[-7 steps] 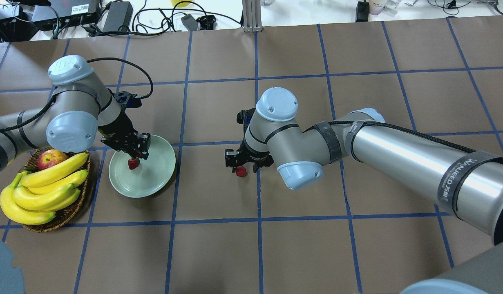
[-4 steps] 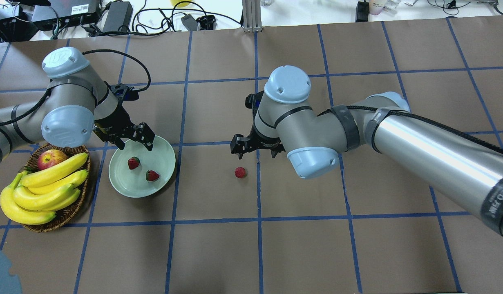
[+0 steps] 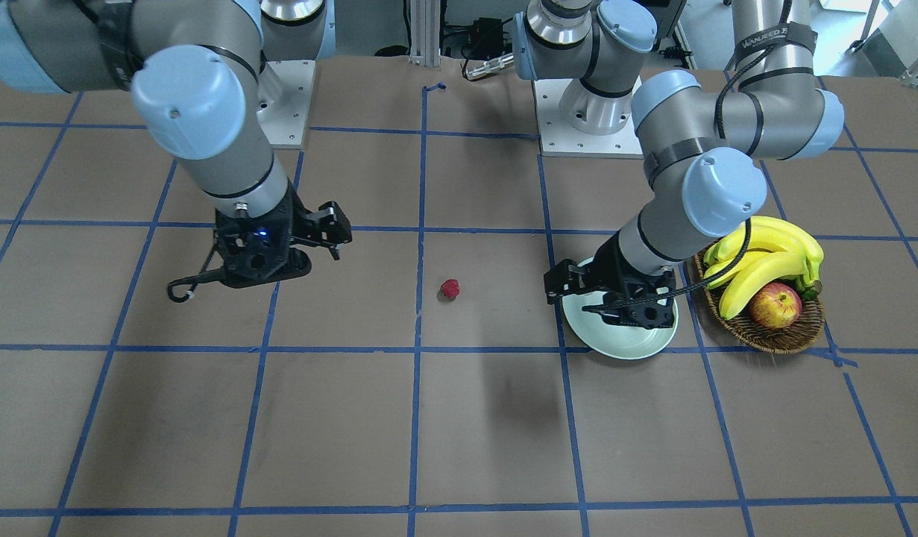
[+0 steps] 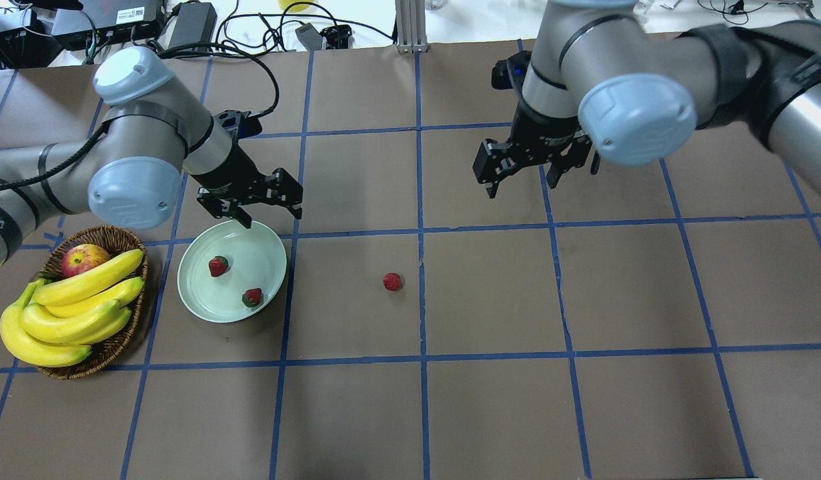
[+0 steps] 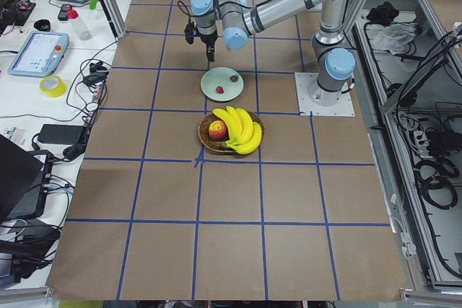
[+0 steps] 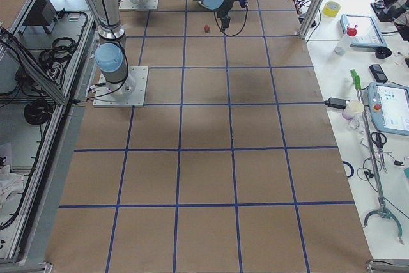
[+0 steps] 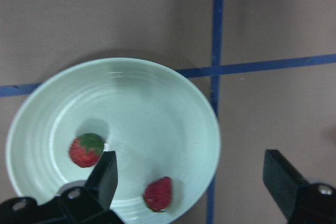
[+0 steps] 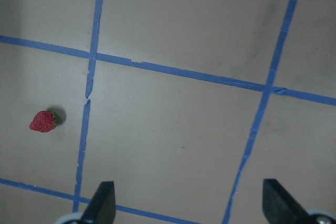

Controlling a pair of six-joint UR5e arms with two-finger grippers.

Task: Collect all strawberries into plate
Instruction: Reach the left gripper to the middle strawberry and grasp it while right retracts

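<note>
Overhead and front cameras face each other high above the bench point(image 4: 490, 400); both show the plate point(image 4: 253, 257). Wrist cameras look down, close.

Two strawberries point(image 4: 218, 266) are held in the plate point(image 4: 260, 248) beside the left-edge basket point(image 4: 110, 233); a third strawberry point(image 4: 392, 281) is set mid-worktop.

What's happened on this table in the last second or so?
The left pincer opened, dropped a strawberry in the plate and pulled away. The right pincer drew back, open and empty, from the strawberry on the table, which stayed put. The basket of fruit is unchanged.
</note>
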